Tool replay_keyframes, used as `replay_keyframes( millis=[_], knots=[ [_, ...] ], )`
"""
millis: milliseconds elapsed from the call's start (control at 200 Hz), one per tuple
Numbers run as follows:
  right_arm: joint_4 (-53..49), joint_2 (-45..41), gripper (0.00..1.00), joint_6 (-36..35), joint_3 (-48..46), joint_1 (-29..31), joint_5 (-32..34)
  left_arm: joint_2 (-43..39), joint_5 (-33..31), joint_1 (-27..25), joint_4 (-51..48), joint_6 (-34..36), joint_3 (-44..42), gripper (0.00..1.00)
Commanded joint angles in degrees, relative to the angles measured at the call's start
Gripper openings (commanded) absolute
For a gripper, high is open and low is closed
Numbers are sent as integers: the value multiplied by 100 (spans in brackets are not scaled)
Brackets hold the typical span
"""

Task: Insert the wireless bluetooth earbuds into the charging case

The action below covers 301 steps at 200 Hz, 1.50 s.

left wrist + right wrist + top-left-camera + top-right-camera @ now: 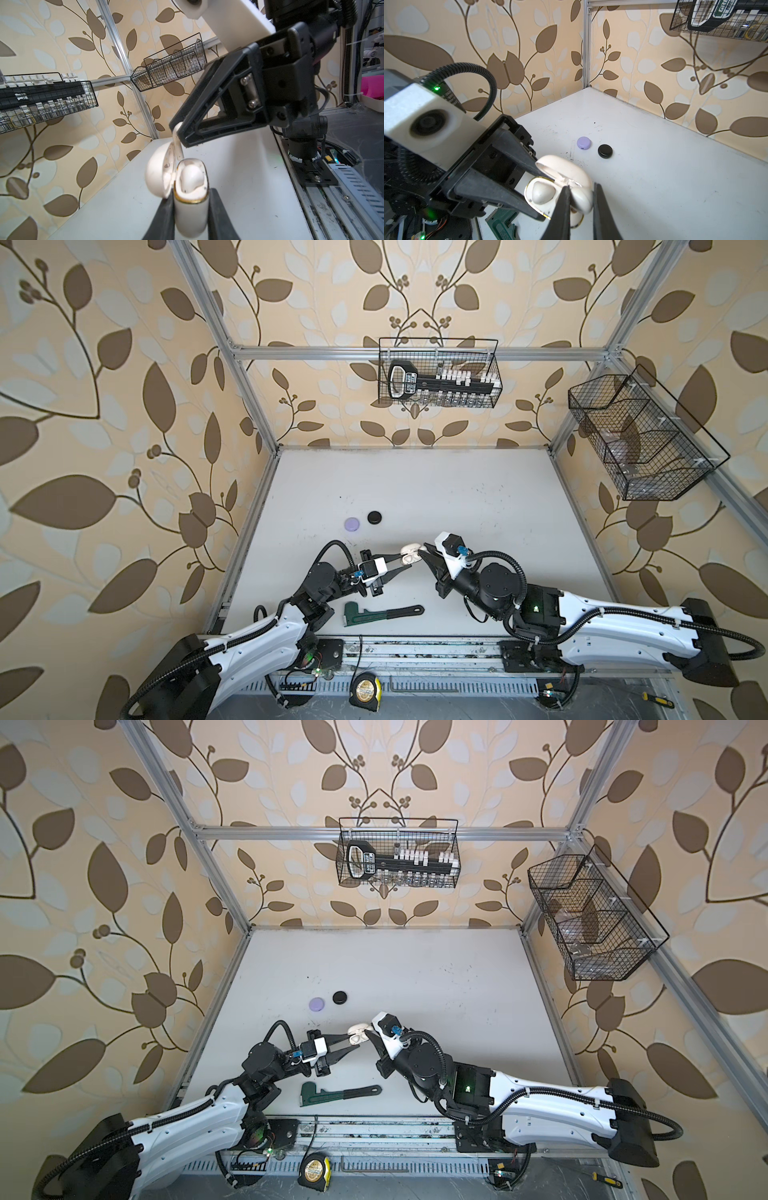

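Observation:
My left gripper [408, 561] is shut on the white charging case [191, 216], its fingers pressed against both sides of the body. The lid [158, 176] is swung open. One white earbud [191, 178] sits in a slot of the case [529, 199]. My right gripper [424, 552] is shut on a second white earbud [178, 143], stem down, just above the case's opening beside the lid. In the right wrist view this earbud [581, 197] fills the gap between the fingers [566, 199]. Both top views show the grippers meeting over the case [358, 1039] near the table's middle.
A lilac round case [352, 524] and a black round case [375, 517] lie shut on the table behind the left arm. A green pipe wrench [382, 613] lies near the front edge. Wire baskets [438, 373] [640, 435] hang on the back and right walls.

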Motion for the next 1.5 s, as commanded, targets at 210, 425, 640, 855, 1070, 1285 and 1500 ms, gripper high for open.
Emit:
replay_keyframes(
  millis=[210,425,640,855,1070,1285,1500],
  knots=[
    [39,295,0,130,-26,118,13,-132,-27,-67,285,-103,56,0],
    [-207,452,0,166,73,251,389,-176,-167,-67,366,-152,-1,0],
    [-261,335,0,248,67,399,554,-209,-309,-67,344,-140,-23,0],
    [-280,412,0,308,80,435,678,-270,-291,-67,364,-135,-48,0],
    [-542,412,0,364,191,437,1205,-278,-196,-67,501,-133,-96,0],
    [-507,438,0,401,227,435,1156,-287,-115,-67,624,-134,-140,0],
    [-396,576,0,607,229,436,1029,-305,-154,-67,637,-199,-141,0]
  ],
)
